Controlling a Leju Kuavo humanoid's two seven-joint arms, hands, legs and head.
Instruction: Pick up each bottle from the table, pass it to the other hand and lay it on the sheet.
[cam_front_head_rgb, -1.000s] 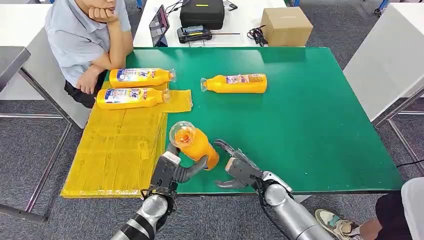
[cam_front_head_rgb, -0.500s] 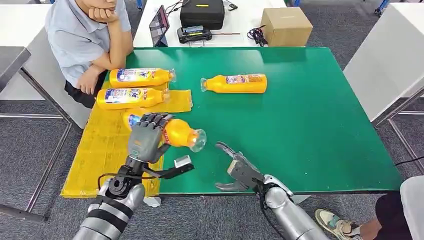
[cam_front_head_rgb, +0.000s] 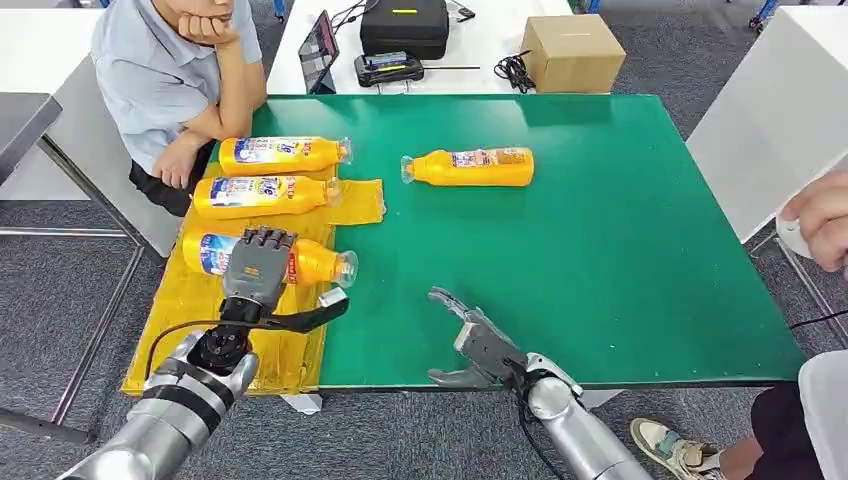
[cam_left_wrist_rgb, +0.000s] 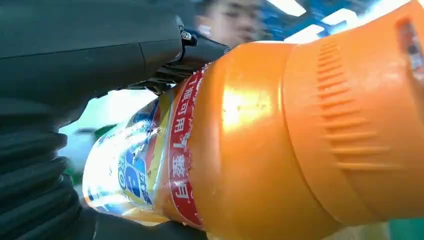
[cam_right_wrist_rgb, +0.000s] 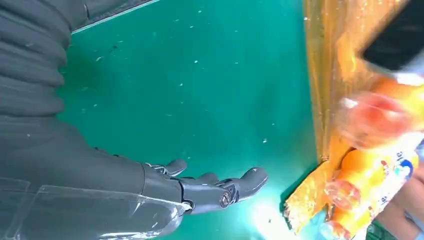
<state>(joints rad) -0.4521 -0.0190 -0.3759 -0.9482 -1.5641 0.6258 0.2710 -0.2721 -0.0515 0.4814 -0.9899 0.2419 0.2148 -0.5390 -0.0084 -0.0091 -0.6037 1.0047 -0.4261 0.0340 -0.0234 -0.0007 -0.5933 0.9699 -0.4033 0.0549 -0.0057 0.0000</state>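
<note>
My left hand (cam_front_head_rgb: 257, 270) grips an orange bottle (cam_front_head_rgb: 300, 262) lying sideways over the yellow sheet (cam_front_head_rgb: 230, 320), its clear cap toward the green table. The left wrist view has the same orange bottle (cam_left_wrist_rgb: 260, 145) close up against the hand (cam_left_wrist_rgb: 75, 65). Two more orange bottles (cam_front_head_rgb: 283, 154) (cam_front_head_rgb: 262, 194) lie on the sheet's far end. One orange bottle (cam_front_head_rgb: 470, 167) lies on the green table (cam_front_head_rgb: 620, 250) beyond the middle. My right hand (cam_front_head_rgb: 472, 342) hovers open near the table's front edge, holding nothing; it is spread above the green top in the right wrist view (cam_right_wrist_rgb: 200, 190).
A person (cam_front_head_rgb: 175, 70) sits at the far left corner, an arm beside the sheet. Another person's hand (cam_front_head_rgb: 815, 215) shows at the right edge. A white table behind carries a cardboard box (cam_front_head_rgb: 572, 50), a black case (cam_front_head_rgb: 404, 24) and a tablet (cam_front_head_rgb: 318, 48).
My left hand has carried the bottle leftward, from the table's front middle to over the sheet, turning it sideways. The right hand stayed put. A person's hand appeared at right.
</note>
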